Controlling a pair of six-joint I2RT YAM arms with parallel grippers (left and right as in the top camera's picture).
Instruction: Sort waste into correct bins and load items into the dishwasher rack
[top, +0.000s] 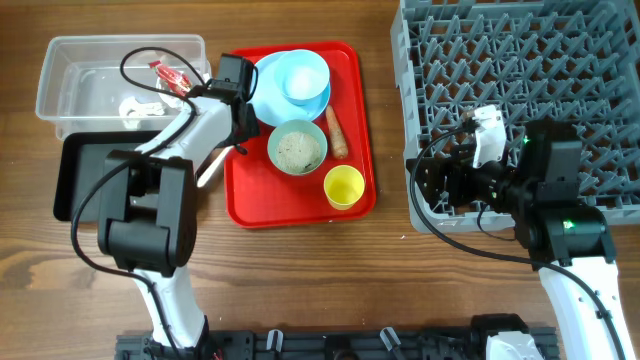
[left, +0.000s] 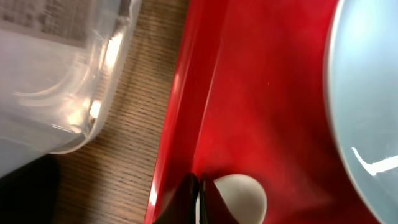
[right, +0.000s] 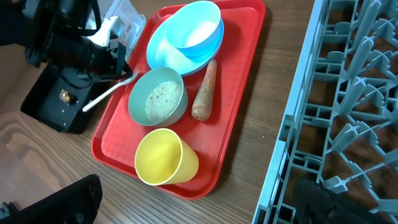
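Far left: clear tub with red snack wrapper and crumpled white scrap inside; black tray close against its near side. Next, left gripper low over the left rim of the red tray, fingers pressed fully together right at the bowl of the white spoon, handle out over the rim; unclear whether actually pinched. On the red tray: pale blue plate at the back with a light blue bowl on it, pale green bowl of rice-like crumbs in the middle, carrot-like stick just beside that bowl, yellow cup mouth up at the near right corner. Far right: grey dishwasher rack, apart from the tray; right gripper over its near left corner, jaws spread wide, nothing between them.
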